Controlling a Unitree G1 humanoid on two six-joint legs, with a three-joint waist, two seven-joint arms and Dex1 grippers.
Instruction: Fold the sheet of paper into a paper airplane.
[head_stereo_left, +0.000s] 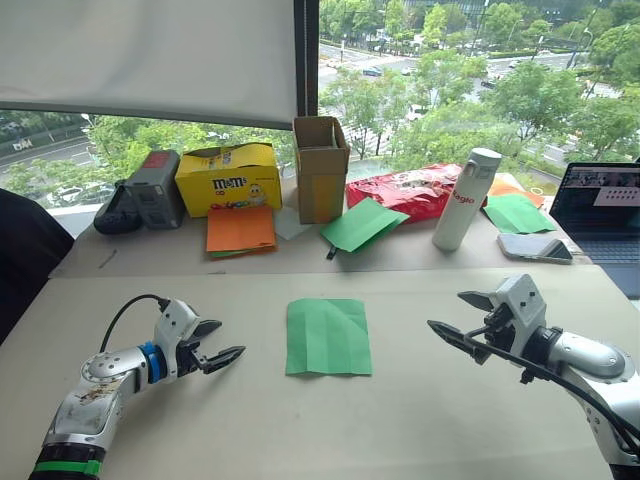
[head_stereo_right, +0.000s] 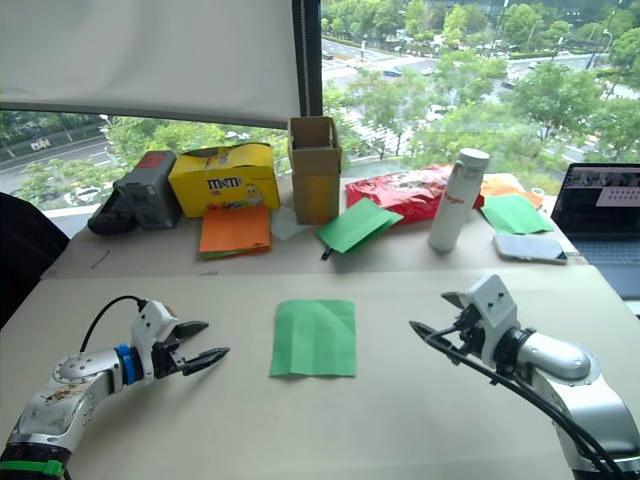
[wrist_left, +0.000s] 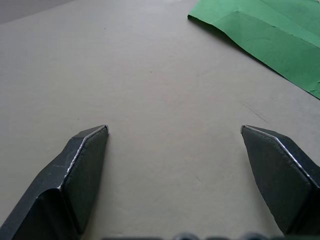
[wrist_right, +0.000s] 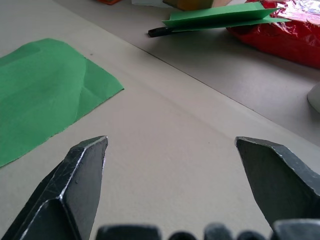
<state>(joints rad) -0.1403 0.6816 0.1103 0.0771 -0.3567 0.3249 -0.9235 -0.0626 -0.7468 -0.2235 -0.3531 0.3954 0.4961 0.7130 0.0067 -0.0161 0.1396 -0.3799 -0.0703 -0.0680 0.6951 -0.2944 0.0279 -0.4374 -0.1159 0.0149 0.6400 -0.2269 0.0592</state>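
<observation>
On the beige tabletop (head_stereo_left: 420, 420), a thin, bright green, roughly square sheet of paper (head_stereo_left: 328, 336) lay flat, faint crease lines crossing its surface, midway between the robot's two arms and touched by neither. The left gripper (head_stereo_left: 226, 343) hovered just above the table, well to the sheet's left, its two black fingers (wrist_left: 82, 165) spread apart and holding nothing; in the left wrist view, a corner of the sheet lay ahead and off to one side of them. The right gripper (head_stereo_left: 463, 322) sat to the sheet's right, its black fingers (wrist_right: 82, 170) likewise parted and empty, pointing toward the sheet's near edge.

Along the back of the table, near the window, stood a yellow cardboard candy box (head_stereo_left: 228, 178) beside a dark grey boxy device (head_stereo_left: 153, 187). A flat orange sheet of paper (head_stereo_left: 240, 229) lay in front of the yellow box. An open brown cardboard carton (head_stereo_left: 320, 168) stood upright at the centre, with a loosely folded plain green sheet (head_stereo_left: 362, 224) resting just to its right. Behind that lay a crinkled red foil bag (head_stereo_left: 412, 189), and a tall white bottle (head_stereo_left: 466, 198) stood upright beside it. Further right were another green sheet (head_stereo_left: 518, 213), a pale grey smartphone (head_stereo_left: 535, 247) lying flat, and an open laptop (head_stereo_left: 602, 213) at the table's edge.
</observation>
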